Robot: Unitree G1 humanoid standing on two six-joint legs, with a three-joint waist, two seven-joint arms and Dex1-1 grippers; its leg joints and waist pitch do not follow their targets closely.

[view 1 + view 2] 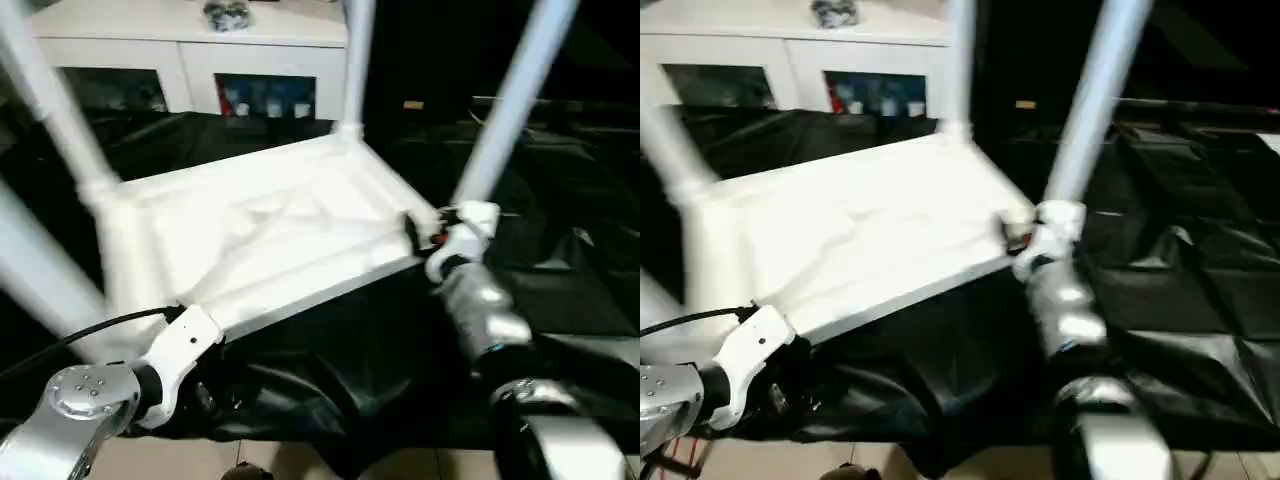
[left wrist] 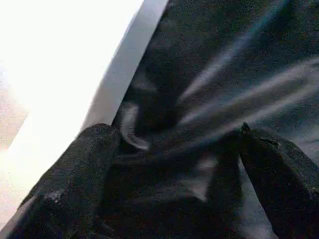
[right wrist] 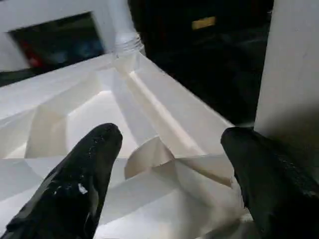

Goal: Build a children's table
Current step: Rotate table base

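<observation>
The upturned tabletop (image 1: 270,240) is being approached by the spread right end effector (image 3: 169,164), probably for steadying; the left end effector (image 2: 174,169) is spread beside its edge.

White cabinet (image 1: 190,45) with glass doors behind, crinkled black sheet (image 1: 570,300) over work surface, pale floor (image 1: 290,465)

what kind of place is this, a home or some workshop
Probably an indoor room set up as a robot workspace, not a plain home: a work surface draped in black sheeting, a white cabinet with glass doors behind it, and the upturned children's table being built there.
</observation>
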